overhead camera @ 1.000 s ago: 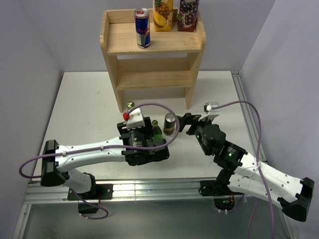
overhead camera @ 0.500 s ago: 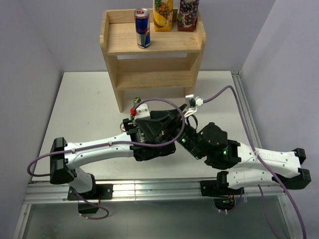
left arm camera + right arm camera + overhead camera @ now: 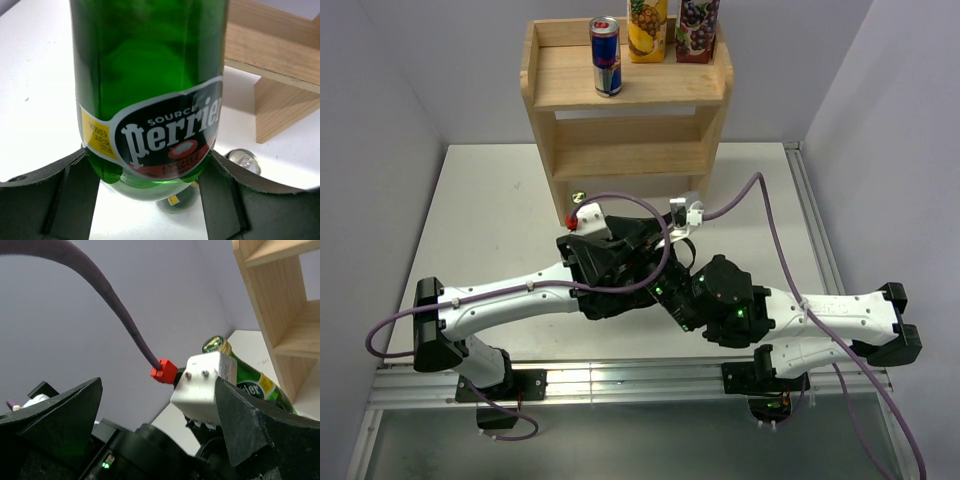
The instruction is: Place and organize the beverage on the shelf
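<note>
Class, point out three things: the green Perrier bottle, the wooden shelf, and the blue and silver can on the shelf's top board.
Green Perrier bottle (image 3: 150,70): left wrist view, glass above the label.
Wooden shelf (image 3: 665,85): top external view, bare top board.
Blue and silver can (image 3: 607,62): top external view, its side.

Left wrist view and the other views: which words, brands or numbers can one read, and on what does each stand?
"SOURC" over "perrie", ends curving away: label of the green bottle.
Yellow patch on that label: too blurred.
Can, cartons on the shelf: lettering too small.
</note>
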Motion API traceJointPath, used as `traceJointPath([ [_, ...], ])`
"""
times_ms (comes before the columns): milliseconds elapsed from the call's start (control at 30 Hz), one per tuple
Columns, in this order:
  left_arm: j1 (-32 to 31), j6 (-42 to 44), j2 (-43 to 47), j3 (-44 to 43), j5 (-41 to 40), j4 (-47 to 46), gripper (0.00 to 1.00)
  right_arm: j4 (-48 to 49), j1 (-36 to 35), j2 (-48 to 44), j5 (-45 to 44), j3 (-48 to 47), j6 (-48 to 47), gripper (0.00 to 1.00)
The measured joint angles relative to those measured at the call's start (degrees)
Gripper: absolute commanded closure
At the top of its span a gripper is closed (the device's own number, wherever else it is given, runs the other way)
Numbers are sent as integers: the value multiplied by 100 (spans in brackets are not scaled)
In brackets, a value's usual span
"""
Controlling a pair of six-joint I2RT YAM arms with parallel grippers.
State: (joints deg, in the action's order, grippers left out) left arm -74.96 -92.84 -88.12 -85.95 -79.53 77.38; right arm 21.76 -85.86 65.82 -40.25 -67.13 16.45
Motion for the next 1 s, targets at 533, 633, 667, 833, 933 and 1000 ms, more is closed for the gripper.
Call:
traceJointPath([
  [533,468,5394,1480,2763,1064,-5849,100,-153,-376,726,468,-608,-769,0],
  [633,566,5803,1480,2763,1283,-6279,100,-146,-376,680,402,-608,-872,0],
  [667,599,5930,1480,2763,1394,-6376,100,-149,-376,651,365,-599,-898,0],
  [833,916,6548,1478,2750,1891,-6710,100,-127,-332,278,-28,-170,-1279,0],
  [933,1147,6920,1478,2623,2159,-6754,100,-280,-319,-52,-400,44,-1816,0],
  [1000,1246,7110,1478,2472,2293,-6817,100,-378,-299,-212,-715,94,-2413,0],
])
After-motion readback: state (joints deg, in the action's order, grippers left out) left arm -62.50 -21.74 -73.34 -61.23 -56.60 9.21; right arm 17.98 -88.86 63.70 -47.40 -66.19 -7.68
